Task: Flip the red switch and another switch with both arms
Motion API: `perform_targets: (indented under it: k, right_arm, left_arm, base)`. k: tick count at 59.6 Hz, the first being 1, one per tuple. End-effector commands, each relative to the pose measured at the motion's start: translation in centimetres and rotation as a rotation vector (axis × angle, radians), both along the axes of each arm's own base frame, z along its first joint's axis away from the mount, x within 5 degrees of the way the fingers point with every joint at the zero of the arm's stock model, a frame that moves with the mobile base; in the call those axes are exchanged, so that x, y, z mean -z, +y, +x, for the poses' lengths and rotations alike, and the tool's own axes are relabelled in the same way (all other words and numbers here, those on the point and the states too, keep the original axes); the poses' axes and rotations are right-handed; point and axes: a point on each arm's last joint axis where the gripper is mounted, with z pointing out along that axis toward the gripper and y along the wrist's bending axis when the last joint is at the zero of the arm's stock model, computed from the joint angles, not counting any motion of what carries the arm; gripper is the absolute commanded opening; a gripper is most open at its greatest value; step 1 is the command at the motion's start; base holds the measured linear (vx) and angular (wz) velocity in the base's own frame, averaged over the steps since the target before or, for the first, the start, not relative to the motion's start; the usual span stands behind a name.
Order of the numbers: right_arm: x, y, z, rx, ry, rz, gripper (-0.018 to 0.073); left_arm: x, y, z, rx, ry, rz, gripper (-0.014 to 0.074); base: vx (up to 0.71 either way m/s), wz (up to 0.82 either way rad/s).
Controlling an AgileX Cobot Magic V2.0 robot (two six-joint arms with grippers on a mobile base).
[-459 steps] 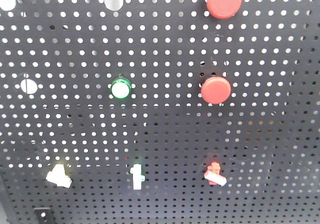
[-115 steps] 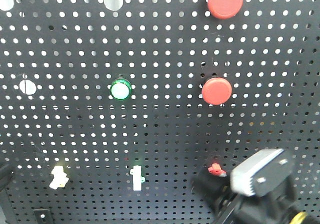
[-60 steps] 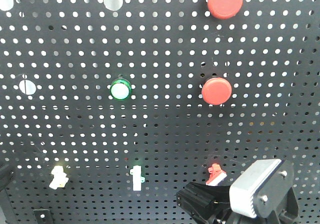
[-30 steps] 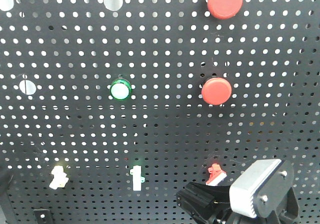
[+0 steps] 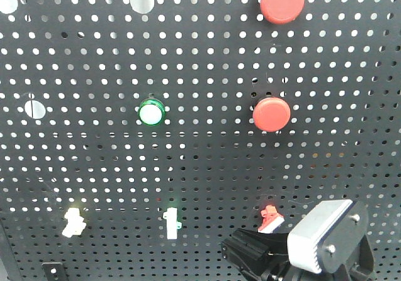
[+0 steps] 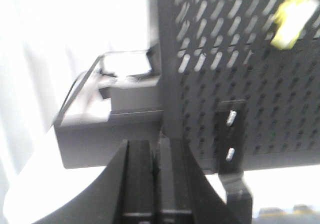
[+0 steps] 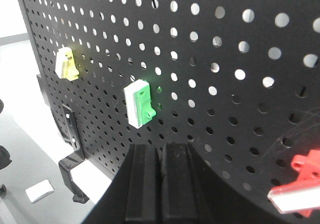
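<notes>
So the black pegboard (image 5: 200,168) has three small toggle switches in a row along the bottom. The pale yellow-cream switch (image 5: 72,221) is on the left, a white upright toggle with green (image 5: 170,223) sits in the middle, and the red switch (image 5: 270,218) with its white tip is on the right. Above them I count two big round red push buttons, an upper one (image 5: 282,0) near the top edge and a lower one (image 5: 271,113) about halfway down, plus one green-ringed indicator light (image 5: 151,112) to the left of the lower button.

The right gripper (image 5: 250,256) is at the bottom of the front view, black fingers just below and slightly left of the red switch, with the silver-grey wrist housing (image 5: 326,234) behind it. In its wrist camera the two fingers (image 7: 145,184) are pressed together with nothing between them, and the red switch sits off to the right, not touched.

The left gripper (image 6: 155,184) only shows up in its own wrist view, also clenched with nothing in it, sitting low at the left edge of the board. The cream switch is up and to the right of it, well apart. There's one black bracket (image 6: 231,139) with two screws at the board's foot.
</notes>
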Motion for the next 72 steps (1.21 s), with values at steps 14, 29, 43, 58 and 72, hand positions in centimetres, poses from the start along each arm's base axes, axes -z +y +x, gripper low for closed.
perform_targets:
  k: [14, 29, 43, 58, 72]
  right_arm:
    - [-2.1, 0.0, -0.1, -0.019, -0.089, 0.075, -0.0006]
    - [-2.1, 0.1, -0.1, -0.019, -0.088, 0.075, -0.0006]
    - [-2.1, 0.1, -0.1, -0.018, -0.088, 0.074, -0.0006]
    - [-1.8, -2.7, -1.7, 0.043, -0.151, 0.033, -0.0006]
    - [0.1, -9.9, -6.4, 0.318, -0.282, 0.084, -0.0006]
  left_arm:
    - [0.9, 0.0, -0.4, -0.002, 0.015, -0.014, 0.0002]
    - [0.9, 0.0, -0.4, -0.002, 0.015, -0.014, 0.0002]
    - [0.9, 0.0, -0.4, -0.002, 0.015, -0.014, 0.0002]
    - [0.9, 0.0, -0.4, -0.002, 0.015, -0.014, 0.0002]
    - [0.9, 0.0, -0.4, -0.002, 0.015, -0.014, 0.0002]
  base:
    - [0.0, 0.0]
    - [0.0, 0.0]
    - [0.0, 0.0]
    - [0.0, 0.0]
    - [0.0, 0.0]
